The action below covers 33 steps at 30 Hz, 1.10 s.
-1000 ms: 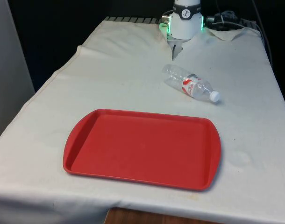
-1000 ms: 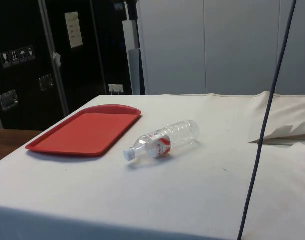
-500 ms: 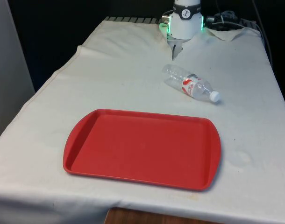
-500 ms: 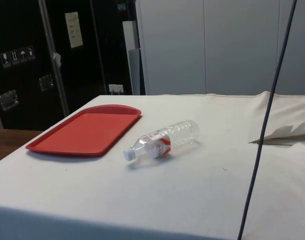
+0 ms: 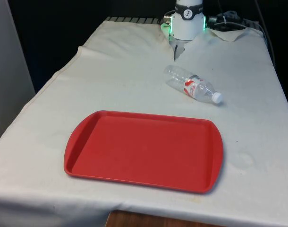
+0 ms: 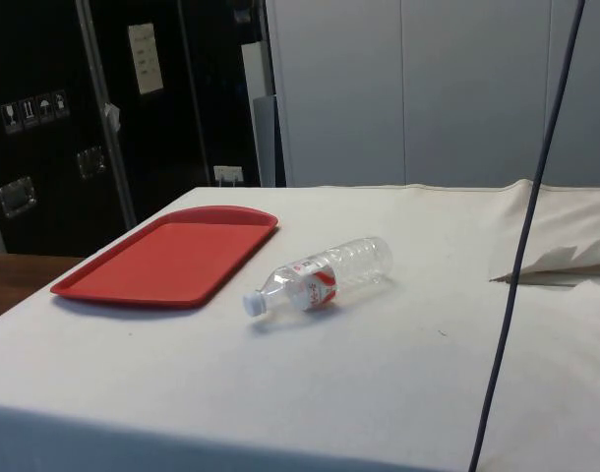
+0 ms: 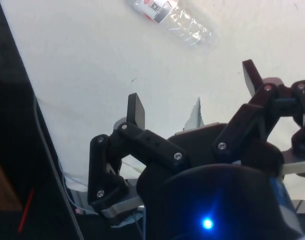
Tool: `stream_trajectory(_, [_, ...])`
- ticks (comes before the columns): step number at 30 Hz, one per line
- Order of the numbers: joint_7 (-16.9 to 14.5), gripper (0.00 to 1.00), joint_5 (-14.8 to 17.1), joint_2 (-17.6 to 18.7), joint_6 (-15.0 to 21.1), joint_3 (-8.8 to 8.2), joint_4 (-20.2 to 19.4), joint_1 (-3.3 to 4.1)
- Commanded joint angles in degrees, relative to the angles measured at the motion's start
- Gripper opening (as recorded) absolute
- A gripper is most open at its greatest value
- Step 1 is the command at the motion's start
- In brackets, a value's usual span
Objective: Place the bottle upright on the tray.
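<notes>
White cloth (image 5: 111, 75) covers your whole work surface, creased and a little marked, with dark cabinets (image 6: 84, 108) behind it in the side view. Your claw (image 7: 192, 95) hangs in the air above that cloth with its two fingers spread wide and nothing between them; one fingertip (image 7: 136, 110) and the other stand well apart, and bare cloth shows through the gap.

Look out ahead of the claw and you find the bottle (image 7: 175, 17), lying on its side on the cloth, well clear of both fingers. It is a clear plastic bottle (image 5: 193, 85) with a red and white label round its middle and a white cap. In the front view it lies at a slant, its base towards the robot and its cap pointing to the front view's right and towards the near edge. In the side view the same bottle (image 6: 325, 275) rests flat with its cap towards the camera.

Beyond the bottle, farther again from your claw, sits the red tray (image 5: 87, 142). It lies flat on the cloth with nothing on it, near the table's front edge, and in the side view its rim (image 6: 231, 270) is near the bottle but not touching it. A dark cable (image 6: 521, 256) hangs down across the side view, in front of the cloth.
</notes>
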Motion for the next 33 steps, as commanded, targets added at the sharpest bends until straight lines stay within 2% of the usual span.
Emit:
stream_trajectory(1, [-0.2, 1.00, -0.5, -0.1, 0.7, 0.11, -0.2, 0.06])
stream_trajectory(33, [-10.0, 1.00, -1.2, -0.2, 2.1, 1.49, -1.0, 0.06])
